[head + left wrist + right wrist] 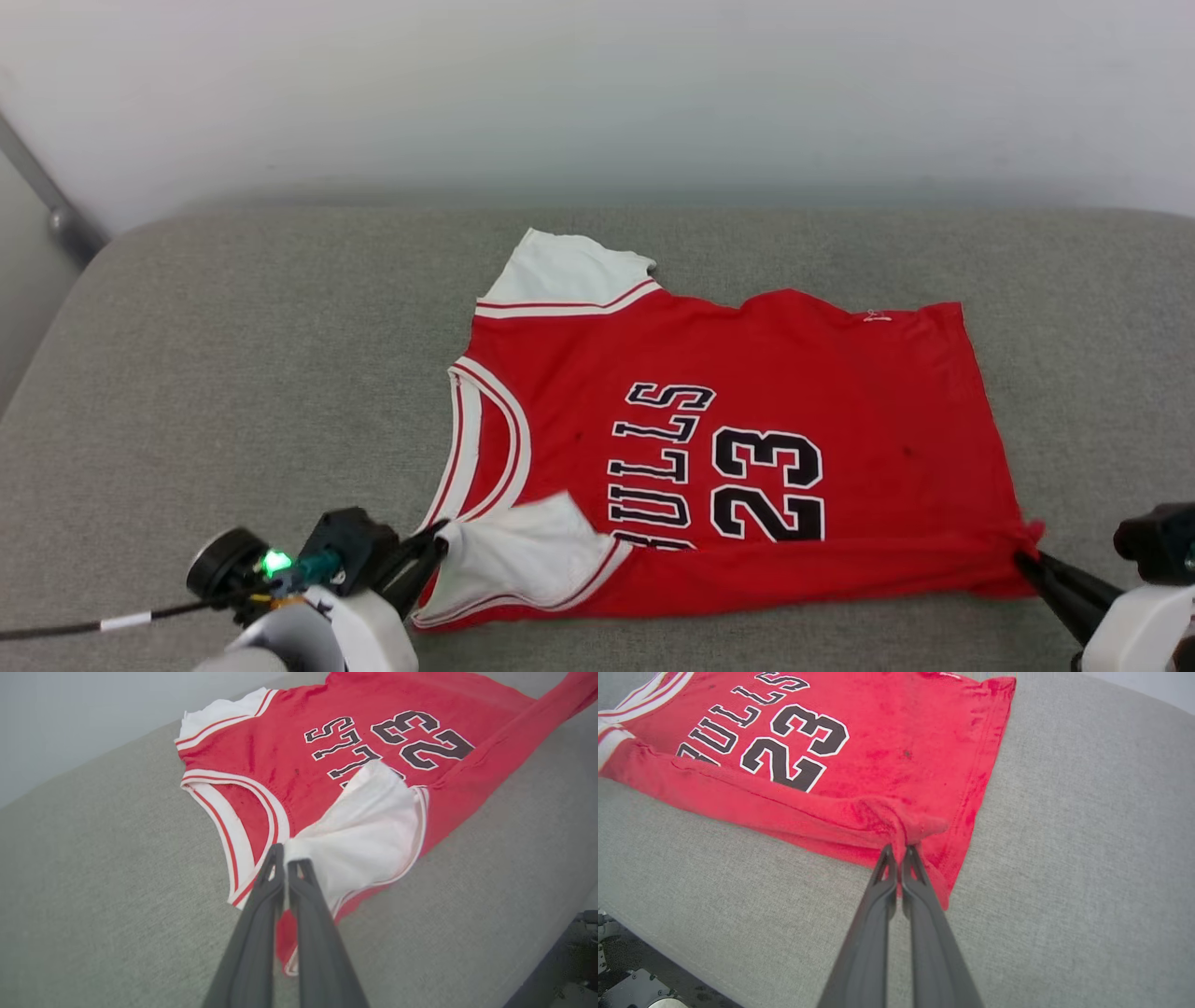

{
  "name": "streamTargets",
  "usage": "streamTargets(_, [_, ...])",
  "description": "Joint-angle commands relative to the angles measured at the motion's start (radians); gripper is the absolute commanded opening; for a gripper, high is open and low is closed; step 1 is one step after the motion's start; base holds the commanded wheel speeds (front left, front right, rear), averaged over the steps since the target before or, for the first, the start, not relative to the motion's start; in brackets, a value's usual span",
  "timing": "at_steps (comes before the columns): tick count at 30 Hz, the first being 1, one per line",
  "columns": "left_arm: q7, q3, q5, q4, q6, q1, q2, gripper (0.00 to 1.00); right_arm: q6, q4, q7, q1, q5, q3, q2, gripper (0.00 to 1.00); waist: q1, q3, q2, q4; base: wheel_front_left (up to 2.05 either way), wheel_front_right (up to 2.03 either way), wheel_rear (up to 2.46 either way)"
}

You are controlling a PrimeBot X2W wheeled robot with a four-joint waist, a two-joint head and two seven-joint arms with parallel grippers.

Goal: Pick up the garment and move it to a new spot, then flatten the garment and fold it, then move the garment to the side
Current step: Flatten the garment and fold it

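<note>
On our left, the left gripper point(437, 539) pinches the white sleeve tight. The garment point(794, 373) runs rightward, long axis across the grey cushion point(233, 373), over to our right gripper point(1025, 558), clamped on the near hem corner.
</note>
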Motion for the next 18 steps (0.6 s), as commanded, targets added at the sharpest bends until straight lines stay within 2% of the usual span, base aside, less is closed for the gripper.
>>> streamTargets(1, [0.009, 0.003, 0.011, 0.015, -0.018, -0.046, -0.010, 0.00, -0.001, -0.005, 0.002, -0.034, -0.008, -0.002, 0.009, 0.00, 0.0000, 0.034, -0.0001, -0.015, 0.00, 0.00, 0.00])
streamTargets(9, [0.018, 0.040, 0.041, 0.128, -0.091, -0.235, -0.047, 0.00, -0.001, 0.021, 0.010, -0.184, -0.014, 0.029, 0.018, 0.00, 0.0000, 0.164, -0.0001, -0.059, 0.00, 0.00, 0.00])
streamTargets(18, [0.028, 0.034, 0.047, 0.262, -0.145, -0.328, -0.090, 0.00, -0.001, 0.130, 0.028, -0.334, 0.001, 0.109, 0.031, 0.00, 0.0000, 0.260, -0.0001, -0.085, 0.00, 0.00, 0.00])
